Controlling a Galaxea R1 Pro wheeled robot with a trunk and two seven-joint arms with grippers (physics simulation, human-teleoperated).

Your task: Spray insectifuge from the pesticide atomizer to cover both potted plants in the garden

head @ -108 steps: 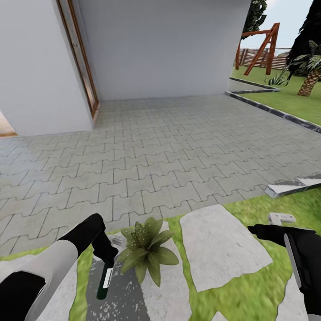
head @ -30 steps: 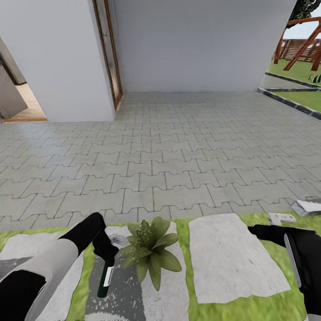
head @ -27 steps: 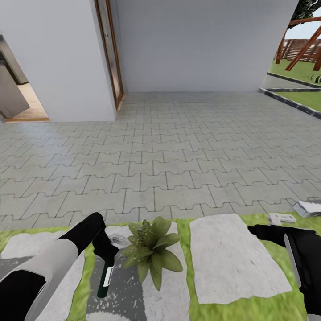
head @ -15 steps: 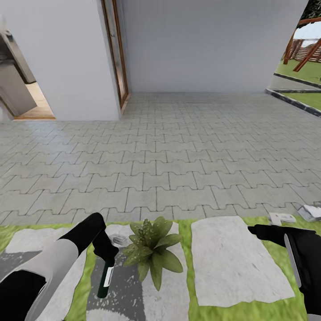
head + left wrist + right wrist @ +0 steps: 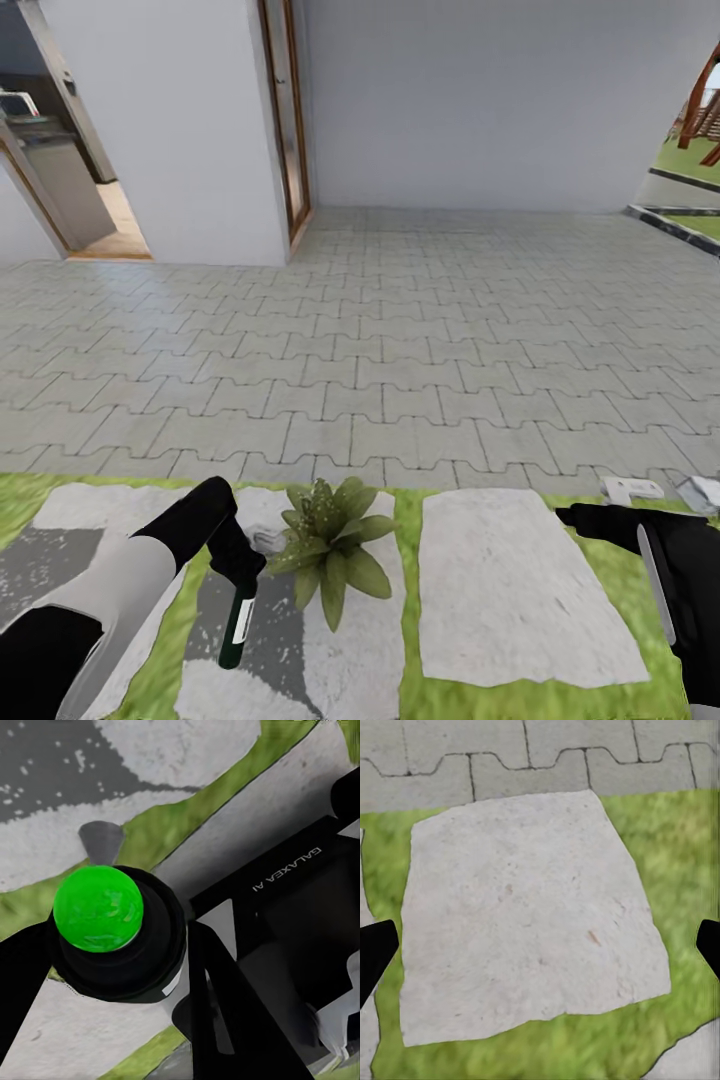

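Left gripper [image 5: 238, 578] clamped on pesticide atomizer [image 5: 237, 626], just beside potted plant [image 5: 328, 535]. Right gripper [image 5: 540, 941] spread wide, empty. Best: nozzle swung toward leaves before pressing.

Pesticide atomizer [image 5: 237, 625] in left gripper [image 5: 240, 572]: dark glossy plastic look, white paper-like label; round cap [image 5: 98, 908] bright green, smooth, shiny. Stepping stone [image 5: 525, 915] under right gripper [image 5: 540, 945]: pale, rough, speckled. Paving [image 5: 400, 340] beyond: matt grey interlocking blocks. Door frame [image 5: 285, 110]: brown wood.
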